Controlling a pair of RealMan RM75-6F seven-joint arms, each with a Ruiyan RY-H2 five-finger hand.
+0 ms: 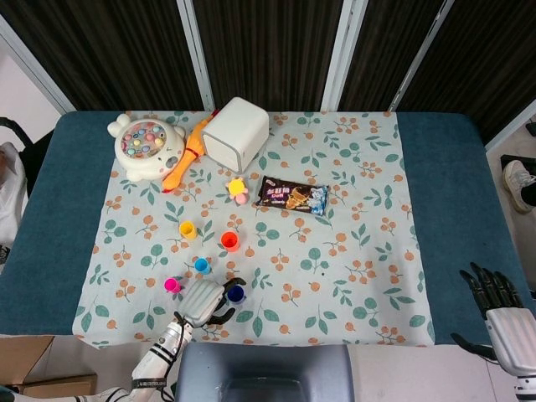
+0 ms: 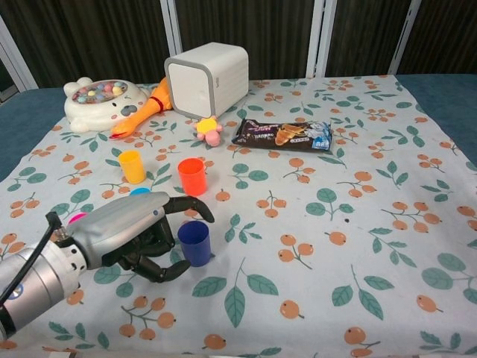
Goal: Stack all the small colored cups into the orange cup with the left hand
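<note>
The table (image 1: 452,209) under me wears a floral cloth (image 1: 360,251), and the biggest thing on it is the white cube-shaped box (image 2: 207,78) at the far side, lying with its open-looking face toward me. Left of it sits the white animal-shaped toy with coloured pegs (image 2: 97,103), and a rubber chicken (image 2: 141,113) stretches between the two. A dark snack packet (image 2: 283,134) lies flat to the right of a small yellow and pink star toy (image 2: 209,129).

My left hand (image 2: 133,231) is low over the cloth beside the dark blue cup (image 2: 194,242), fingers curved around its left side but still apart, nothing held; whether they touch the cup I cannot tell. My right hand (image 1: 502,311) hangs off the table's near right corner (head view only), fingers spread and empty.

The orange cup (image 2: 192,176) stands upright just beyond my left hand, the yellow cup (image 2: 132,165) to its left. The light blue cup (image 1: 201,265) and the pink cup (image 1: 171,285) stand apart from each other, mostly hidden behind my hand in the chest view.
</note>
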